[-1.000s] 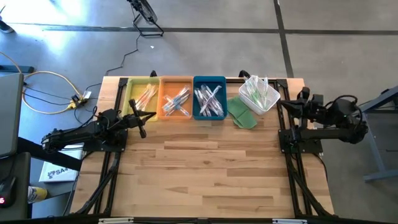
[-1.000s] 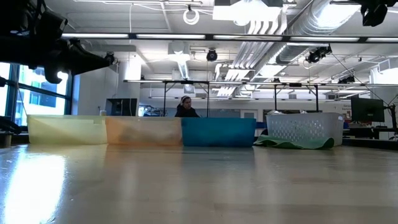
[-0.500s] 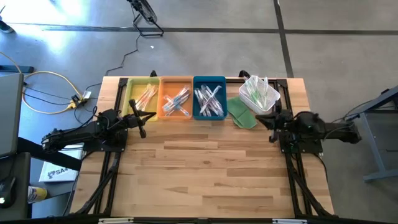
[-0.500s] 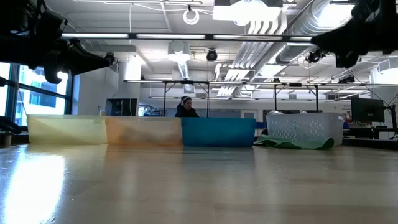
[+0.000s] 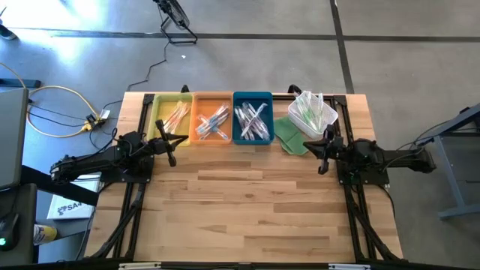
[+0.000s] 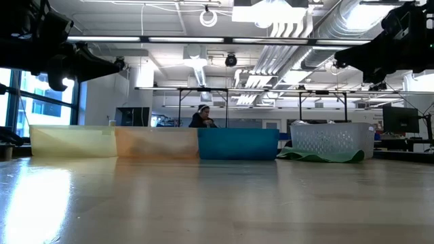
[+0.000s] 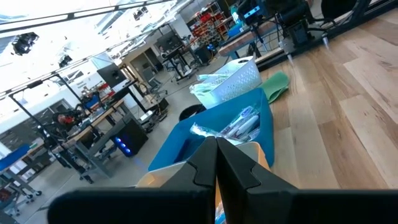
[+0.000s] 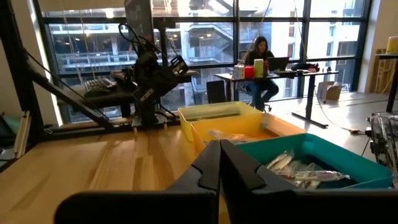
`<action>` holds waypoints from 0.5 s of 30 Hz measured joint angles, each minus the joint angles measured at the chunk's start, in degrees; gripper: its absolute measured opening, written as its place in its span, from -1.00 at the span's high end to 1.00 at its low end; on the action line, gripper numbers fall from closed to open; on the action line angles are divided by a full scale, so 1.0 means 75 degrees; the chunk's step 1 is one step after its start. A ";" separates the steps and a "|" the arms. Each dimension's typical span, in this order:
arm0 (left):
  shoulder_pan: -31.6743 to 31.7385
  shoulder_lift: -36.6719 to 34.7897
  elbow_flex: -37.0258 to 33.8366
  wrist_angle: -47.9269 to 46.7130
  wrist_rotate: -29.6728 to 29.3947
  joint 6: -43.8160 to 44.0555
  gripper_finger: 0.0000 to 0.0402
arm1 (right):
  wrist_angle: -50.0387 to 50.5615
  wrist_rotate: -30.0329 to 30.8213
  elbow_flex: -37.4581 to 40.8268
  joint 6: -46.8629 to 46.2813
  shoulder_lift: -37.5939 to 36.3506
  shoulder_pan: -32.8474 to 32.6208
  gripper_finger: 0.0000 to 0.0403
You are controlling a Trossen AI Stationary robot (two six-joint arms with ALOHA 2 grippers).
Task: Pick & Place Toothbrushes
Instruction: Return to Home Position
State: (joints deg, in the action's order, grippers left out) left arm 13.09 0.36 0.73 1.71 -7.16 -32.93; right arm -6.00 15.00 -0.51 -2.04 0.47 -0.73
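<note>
Left gripper: your left gripper point(image 5: 178, 140) hangs over the left side of the table point(image 5: 247, 210), just in front of the yellow tray point(image 5: 157, 112), and points toward the middle. Its wrist view shows you the 2 fingers point(image 7: 202, 168) pressed together with nothing between them.
Right gripper: your right gripper point(image 5: 315, 148) hangs over the right side of the table, beside the green cloth point(image 5: 291, 136) and in front of the white basket point(image 5: 330, 120), and points toward the left arm. Its 2 fingers point(image 8: 208, 165) meet tip to tip and hold nothing.
Toothbrushes: every one of the toothbrushes point(image 5: 253, 120) that you can see lies inside 1 of the 4 containers along the back edge, well apart from both grippers.
Yellow tray: it holds a few wrapped brushes with pink or orange handles, lying at a slant.
Orange tray: the orange tray point(image 5: 212, 96) touches the yellow one and holds a crossed pile with blue handles.
Blue tray: the blue tray point(image 5: 252, 95) touches the orange one and holds a crossed pile of pale, white-handled brushes.
White basket: it sits turned at an angle at the right end of the row, with green-handled brushes in clear wrappers inside.
Green cloth: it lies flat between the blue tray and the basket, with 1 edge under the basket.
Low view: you see both arms raised above the tabletop, 1 dark shape in each upper corner.
Room: a person point(image 6: 202, 116) shows behind the trays, and another person point(image 8: 261, 59) sits at a desk by the windows.
</note>
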 joint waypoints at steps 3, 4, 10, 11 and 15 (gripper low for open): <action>0.0001 0.0000 0.0000 -0.0004 0.0024 0.0000 1.00 | 0.0031 -0.0020 0.0003 0.0066 0.0049 -0.0001 0.99; 0.0001 -0.0003 0.0000 -0.0004 0.0026 0.0000 1.00 | 0.0039 -0.0020 0.0003 0.0075 0.0064 -0.0001 0.99; -0.0001 0.0000 0.0000 -0.0007 0.0023 0.0000 1.00 | 0.0087 -0.0020 0.0006 0.0048 0.0067 -0.0002 0.99; -0.0001 -0.0001 0.0000 -0.0007 0.0023 0.0000 1.00 | 0.0088 -0.0021 0.0006 0.0048 0.0067 -0.0003 0.99; 0.0001 0.0000 0.0000 -0.0007 0.0023 0.0000 1.00 | 0.0087 -0.0020 0.0009 0.0048 0.0067 -0.0001 0.99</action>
State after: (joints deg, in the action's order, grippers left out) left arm 13.10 0.36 0.73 1.65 -6.98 -32.93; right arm -5.34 14.85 -0.45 -1.67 0.97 -0.74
